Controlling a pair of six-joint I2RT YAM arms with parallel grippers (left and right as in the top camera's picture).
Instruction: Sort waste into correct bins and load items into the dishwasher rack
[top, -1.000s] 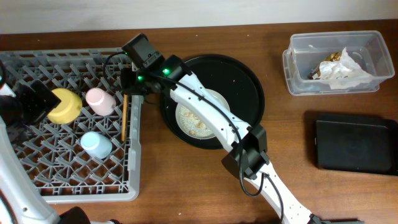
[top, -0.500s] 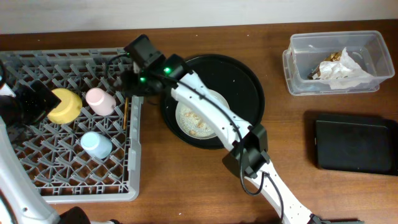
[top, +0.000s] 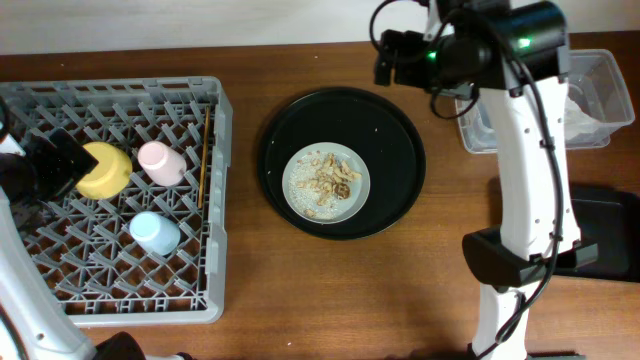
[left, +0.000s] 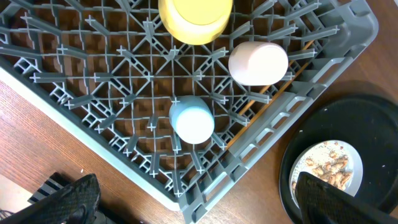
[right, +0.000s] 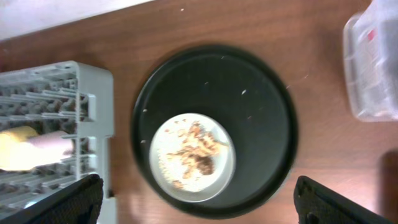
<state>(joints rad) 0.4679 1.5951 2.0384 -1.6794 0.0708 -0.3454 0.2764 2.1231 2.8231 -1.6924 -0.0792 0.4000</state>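
The grey dishwasher rack (top: 60, 290) fills the left of the table and holds a yellow bowl (top: 102, 170), a pink cup (top: 160, 162), a light-blue cup (top: 155, 233) and wooden chopsticks (top: 205, 160) along its right wall. The speckled plate (top: 300, 205) with brown food scraps (top: 330, 180) sits on the round black tray (top: 395, 130). My right gripper (right: 202, 205) hangs open and empty high above the tray. Over the rack's near corner, my left gripper (left: 199, 208) is open too, with nothing in it. The cups (left: 193, 121) stand upside down.
A clear plastic tub (top: 605, 95) stands at the far right, half hidden behind my right arm (top: 525, 150). A flat black container (top: 605, 235) lies below it. Bare wood runs between the rack and the tray.
My right gripper has opened and left the chopsticks in the rack. The right arm has swung up and to the right, away from the rack. The left arm has not moved.
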